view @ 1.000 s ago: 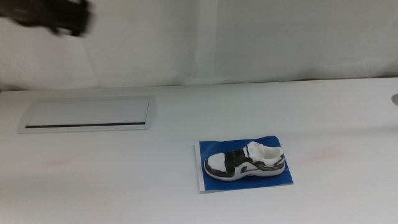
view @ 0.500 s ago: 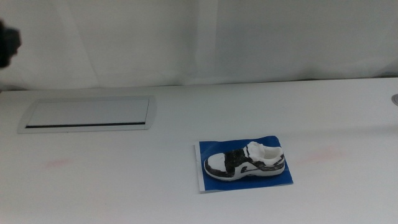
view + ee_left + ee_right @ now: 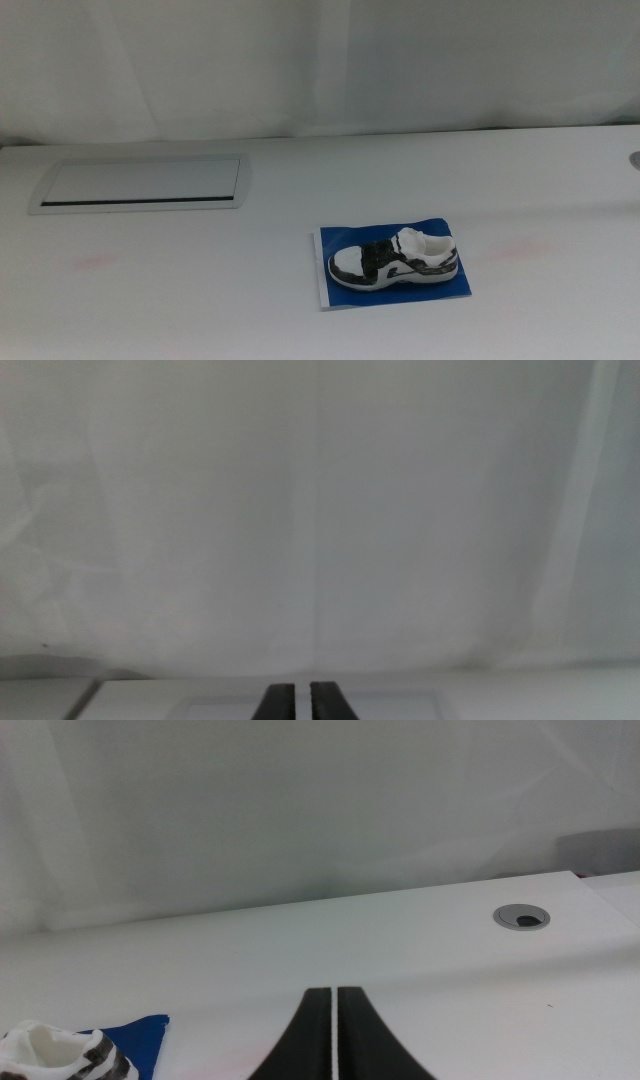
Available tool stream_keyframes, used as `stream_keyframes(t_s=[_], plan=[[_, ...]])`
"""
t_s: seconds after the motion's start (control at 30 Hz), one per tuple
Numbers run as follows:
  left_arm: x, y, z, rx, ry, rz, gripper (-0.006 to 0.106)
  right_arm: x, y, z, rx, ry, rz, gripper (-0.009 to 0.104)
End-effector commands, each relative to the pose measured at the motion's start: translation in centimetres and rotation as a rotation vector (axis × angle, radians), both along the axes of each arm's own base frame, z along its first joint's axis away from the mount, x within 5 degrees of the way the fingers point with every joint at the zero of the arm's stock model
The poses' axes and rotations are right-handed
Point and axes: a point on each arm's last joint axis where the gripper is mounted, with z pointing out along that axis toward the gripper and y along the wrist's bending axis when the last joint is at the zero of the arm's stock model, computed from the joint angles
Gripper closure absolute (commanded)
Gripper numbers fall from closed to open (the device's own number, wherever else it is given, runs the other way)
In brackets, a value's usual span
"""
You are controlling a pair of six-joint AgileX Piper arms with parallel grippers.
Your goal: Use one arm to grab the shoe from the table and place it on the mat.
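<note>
The black-and-white shoe [image 3: 393, 261] lies on its sole on the dark-blue mat [image 3: 445, 292], toe toward the mat's pale strip, at the front right of the white table [image 3: 200, 290]. Neither arm shows in the middle view. The left gripper [image 3: 295, 702] is raised, faces the white backdrop, and its jaws stand shut and empty. The right gripper [image 3: 333, 1020] is raised above the table, shut and empty, with the shoe's heel [image 3: 45, 1055] and a mat corner [image 3: 140, 1035] off to one side of it.
A grey framed panel [image 3: 140, 183] is set into the table at the back left. A round grey grommet [image 3: 521, 917] sits in the table near its right edge. A white curtain hangs behind the table.
The dark left arm, seen blurred at the upper left a second ago, has withdrawn leftward out of the middle view. The shoe and mat have not moved.
</note>
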Motion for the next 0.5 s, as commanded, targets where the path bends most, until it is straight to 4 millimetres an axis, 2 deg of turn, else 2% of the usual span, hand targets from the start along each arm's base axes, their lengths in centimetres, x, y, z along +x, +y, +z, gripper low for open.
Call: stream_keyframes(t_s=[0.0,0.07,0.33,0.4,0.47], plan=[[-0.7,-0.1,-1.4,-0.091,-0.053,0.005,0.103,-0.1,0.0,-1.3,-0.019,0.027,-0.001,0.097],[-0.8,-0.1,-2.8,-0.115,-0.058,0.008,0.103,-0.1,0.0,-1.3,-0.019,0.027,-0.001,0.097],[-0.3,0.2,-11.0,-0.080,0.068,0.037,0.103,-0.1,0.0,-1.3,-0.019,0.029,-0.001,0.097],[-0.5,0.2,-12.2,-0.078,0.132,0.034,0.103,-0.1,0.0,-1.3,-0.019,0.029,-0.001,0.097],[-0.5,0.2,-12.2,-0.079,0.142,0.033,0.103,-0.1,0.0,-1.3,-0.019,0.029,-0.001,0.097]])
